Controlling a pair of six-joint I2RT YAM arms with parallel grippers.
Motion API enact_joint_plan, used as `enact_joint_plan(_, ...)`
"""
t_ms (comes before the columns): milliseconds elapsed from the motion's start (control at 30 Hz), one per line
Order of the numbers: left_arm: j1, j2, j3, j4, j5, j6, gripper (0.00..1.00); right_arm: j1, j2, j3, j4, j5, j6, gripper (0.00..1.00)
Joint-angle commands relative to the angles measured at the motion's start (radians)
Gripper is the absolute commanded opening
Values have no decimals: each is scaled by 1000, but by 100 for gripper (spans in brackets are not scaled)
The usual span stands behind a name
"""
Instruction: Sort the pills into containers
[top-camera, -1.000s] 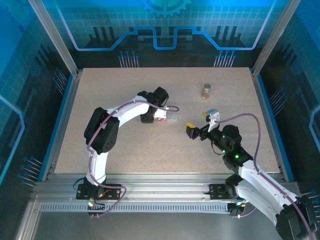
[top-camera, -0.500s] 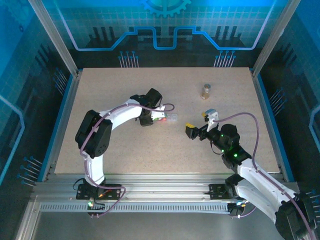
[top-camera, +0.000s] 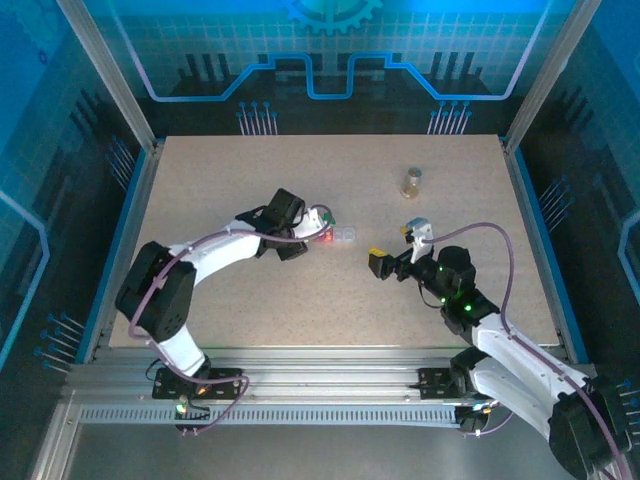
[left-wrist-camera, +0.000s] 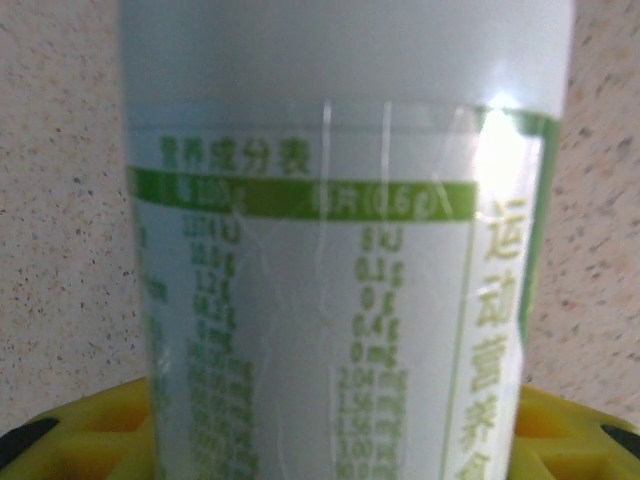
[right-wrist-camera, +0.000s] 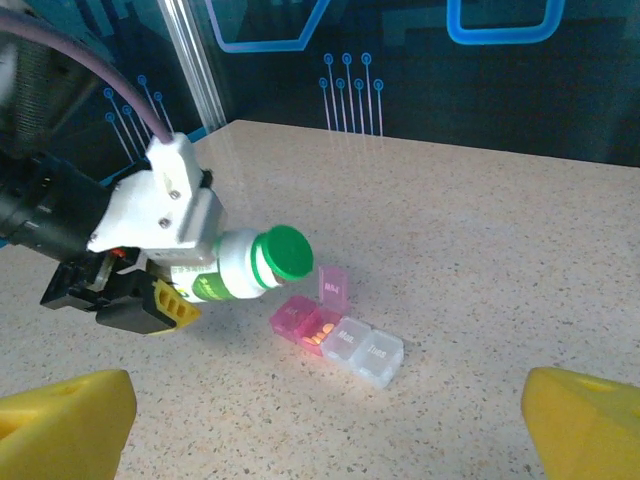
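Note:
My left gripper (top-camera: 303, 238) is shut on the white bottle (top-camera: 318, 221), holding it on its side just above the table. In the right wrist view its green cap (right-wrist-camera: 283, 253) points toward the clear-and-pink pill box (right-wrist-camera: 345, 337), stopping just short of it. One pink compartment stands open, lid up, with orange pills (right-wrist-camera: 320, 336) inside. The bottle's label (left-wrist-camera: 330, 300) sits close against the left wrist camera, between yellow fingertips (left-wrist-camera: 80, 430). The amber vial (top-camera: 411, 182) stands far back on the right. My right gripper (top-camera: 397, 247) hovers open to the right of the box, its fingertips (right-wrist-camera: 62, 415) wide apart and nothing between them.
The speckled table (top-camera: 250, 290) is fenced by metal frame posts and a blue rim (top-camera: 122, 215) on the left and right. Open surface lies in front of the pill box (top-camera: 341, 237) and along the far edge.
The left arm has swung its elbow down and left, and its gripper with the bottle has turned, staying close by the pill box. The right gripper has barely moved.

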Motion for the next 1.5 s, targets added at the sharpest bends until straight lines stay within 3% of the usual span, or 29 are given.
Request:
enact_joint_plan(0, 6, -109, -106, 248, 130, -122, 0, -14, 37, -5, 72, -30, 3, 100)
enact_joint_plan(167, 6, -244, -325, 608, 223, -254, 0, -15, 106, 19, 124, -106, -10, 100)
enact_joint_plan(333, 6, -354, -542, 1111, 410, -422, 0, -15, 54, 122, -10, -161, 39, 99)
enact_joint_plan(467, 6, -320, -634, 1516, 571, -545, 0, -15, -5, 210, -112, -262, 34, 93)
enact_joint_plan(567, 6, -283, -635, 1620, 660, -602, 0, -14, -28, 294, -218, -378, -24, 85)
enact_joint_plan(667, 2, -261, -637, 1674, 737, -628, 0, -10, -15, 414, -370, -481, -83, 80)
enact_joint_plan(867, -30, -271, -642, 1591, 818, -589, 0, 27, 57, 628, -634, -615, -224, 77)
enact_joint_plan(1167, -97, -302, -649, 1514, 849, -546, 0, 174, 216, 819, -934, -554, -504, 78)
enact_joint_plan(1467, -118, -326, -659, 1481, 870, -520, 0, 252, 321, 857, -1006, -497, -616, 78)
